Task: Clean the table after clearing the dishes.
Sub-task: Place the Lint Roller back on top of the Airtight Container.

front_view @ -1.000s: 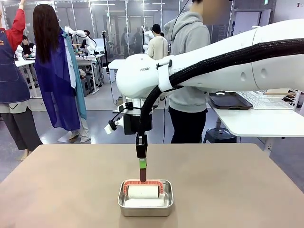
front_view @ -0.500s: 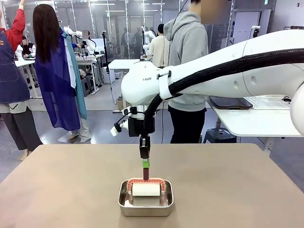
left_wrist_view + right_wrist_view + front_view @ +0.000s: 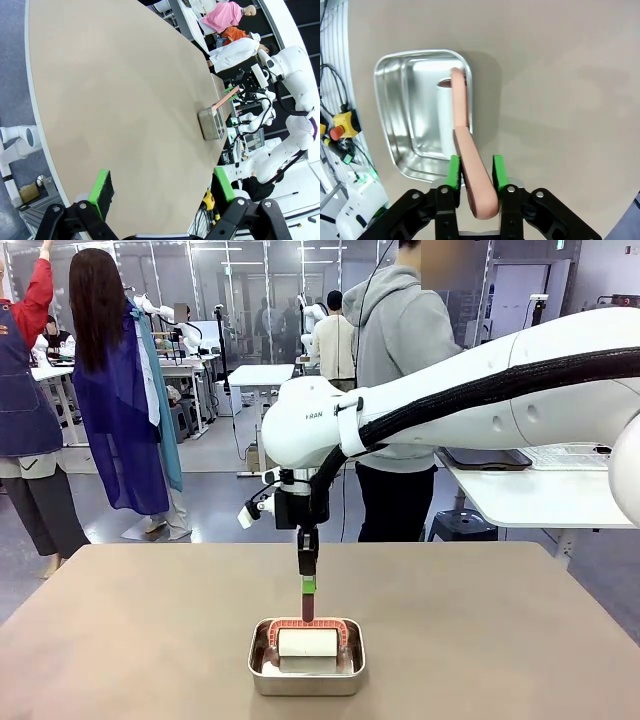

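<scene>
My right gripper (image 3: 308, 586) hangs over the middle of the brownish table (image 3: 120, 640), opening around the pink handle (image 3: 307, 608) of a lint roller. The roller's white roll (image 3: 305, 643) rests inside a small steel pan (image 3: 305, 687). In the right wrist view the green pads (image 3: 454, 172) are on either side of the handle (image 3: 461, 110), which reaches down to the roll (image 3: 444, 117) in the pan (image 3: 385, 100). My left gripper (image 3: 162, 187) is open with nothing between its pads, low above the table (image 3: 125, 100) and far from the pan (image 3: 210, 125). The dishes are out of view.
A person in a grey hoodie (image 3: 400, 390) stands with their back turned just beyond the table's far edge. A white table (image 3: 540, 495) with a dark tray stands at the back right. Bare tabletop surrounds the pan on all sides.
My right arm has shifted a little to the right and away from the camera, its gripper now opening around the handle. The roll has moved slightly with it inside the pan.
</scene>
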You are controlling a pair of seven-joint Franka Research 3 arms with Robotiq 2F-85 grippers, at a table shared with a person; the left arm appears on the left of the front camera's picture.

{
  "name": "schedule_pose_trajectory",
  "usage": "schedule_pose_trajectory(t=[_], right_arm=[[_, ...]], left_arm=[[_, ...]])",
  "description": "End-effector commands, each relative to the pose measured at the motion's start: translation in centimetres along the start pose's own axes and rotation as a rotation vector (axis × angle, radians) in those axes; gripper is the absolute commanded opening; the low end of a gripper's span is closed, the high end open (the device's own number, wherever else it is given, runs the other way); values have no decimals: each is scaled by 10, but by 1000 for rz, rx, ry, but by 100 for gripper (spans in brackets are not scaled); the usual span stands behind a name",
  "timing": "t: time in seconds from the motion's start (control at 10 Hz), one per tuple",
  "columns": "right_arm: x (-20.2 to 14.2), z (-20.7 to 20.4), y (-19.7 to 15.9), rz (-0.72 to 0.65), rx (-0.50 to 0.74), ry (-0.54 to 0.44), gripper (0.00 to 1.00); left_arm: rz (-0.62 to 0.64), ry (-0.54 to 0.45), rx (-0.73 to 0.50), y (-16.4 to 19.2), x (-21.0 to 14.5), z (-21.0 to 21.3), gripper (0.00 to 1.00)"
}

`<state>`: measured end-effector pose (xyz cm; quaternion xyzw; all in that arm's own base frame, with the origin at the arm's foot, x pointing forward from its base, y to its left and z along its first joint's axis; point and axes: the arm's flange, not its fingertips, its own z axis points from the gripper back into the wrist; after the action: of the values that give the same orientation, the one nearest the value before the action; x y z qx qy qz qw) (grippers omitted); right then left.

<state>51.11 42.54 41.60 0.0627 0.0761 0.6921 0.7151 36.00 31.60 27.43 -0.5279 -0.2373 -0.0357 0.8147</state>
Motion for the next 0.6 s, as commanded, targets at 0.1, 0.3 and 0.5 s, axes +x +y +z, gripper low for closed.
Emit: schedule_pose_trajectory(t=[0.1,0.3,0.5], right_arm=[[-10,2,-3,36,-57,-4,90],[-12,8,-2,29,-64,-11,100],[-15,10,-1,33,-78,-31,97]], left_arm=[[4,13,6,-4,-1,4,100],[4,13,6,-4,-1,4,100],[4,13,6,-4,-1,4,100]])
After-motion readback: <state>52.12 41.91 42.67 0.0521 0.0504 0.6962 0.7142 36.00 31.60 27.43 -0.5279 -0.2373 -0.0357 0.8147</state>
